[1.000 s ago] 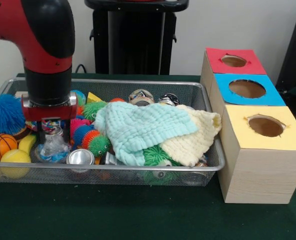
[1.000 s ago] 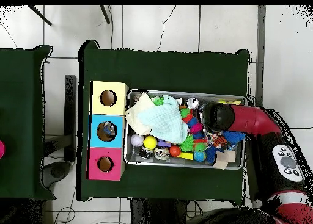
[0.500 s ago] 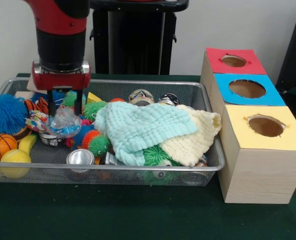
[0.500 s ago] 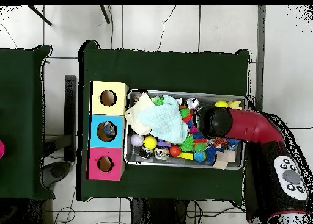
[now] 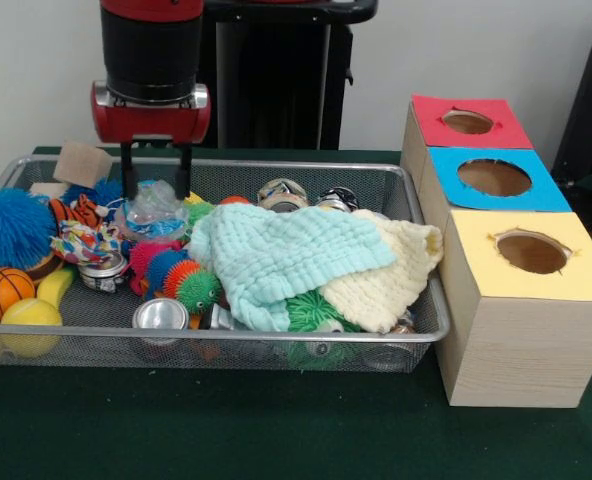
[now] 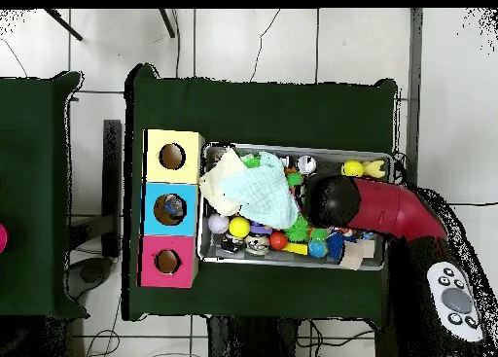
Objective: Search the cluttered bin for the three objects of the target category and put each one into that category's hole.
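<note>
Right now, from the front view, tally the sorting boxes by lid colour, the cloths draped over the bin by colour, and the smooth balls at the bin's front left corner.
Red-lidded box: 1
Blue-lidded box: 1
Yellow-lidded box: 1
Mint green cloth: 1
Cream cloth: 1
Orange basketball: 1
Yellow balls: 2
Total: 8

I see open air above the wire bin [image 5: 416, 330], so a straight path runs over the mint cloth [image 5: 286, 255] and the cream cloth [image 5: 396, 270] toward the three boxes just beside the bin's end. The yellow box [image 5: 521, 300], blue box [image 5: 496, 180] and red box [image 5: 466, 122] each show an uncovered hole on top. Inside the bin I find little bare floor: the spiky balls [image 5: 181, 280], a can [image 5: 161, 315] and the cloths crowd it.
</note>
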### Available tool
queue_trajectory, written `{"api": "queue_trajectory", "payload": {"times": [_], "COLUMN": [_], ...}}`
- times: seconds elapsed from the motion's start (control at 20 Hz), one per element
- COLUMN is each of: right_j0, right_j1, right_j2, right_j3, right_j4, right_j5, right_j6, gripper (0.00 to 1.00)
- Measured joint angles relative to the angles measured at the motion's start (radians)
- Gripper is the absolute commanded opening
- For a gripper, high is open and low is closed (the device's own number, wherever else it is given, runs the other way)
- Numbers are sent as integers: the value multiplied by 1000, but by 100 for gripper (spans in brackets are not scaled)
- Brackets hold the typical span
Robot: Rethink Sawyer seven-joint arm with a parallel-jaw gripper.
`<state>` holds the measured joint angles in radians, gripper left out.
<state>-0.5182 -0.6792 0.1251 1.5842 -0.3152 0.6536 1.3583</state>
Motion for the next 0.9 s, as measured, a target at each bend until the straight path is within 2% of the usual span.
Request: {"api": "queue_trajectory", "payload": {"times": [0.9], "right_j0": [145], "right_j1": [-59], "right_j2": [-101], "right_j3": [125], "right_j4": [141], "right_j5": [-42], "right_j6": [21], "gripper": [0]}}
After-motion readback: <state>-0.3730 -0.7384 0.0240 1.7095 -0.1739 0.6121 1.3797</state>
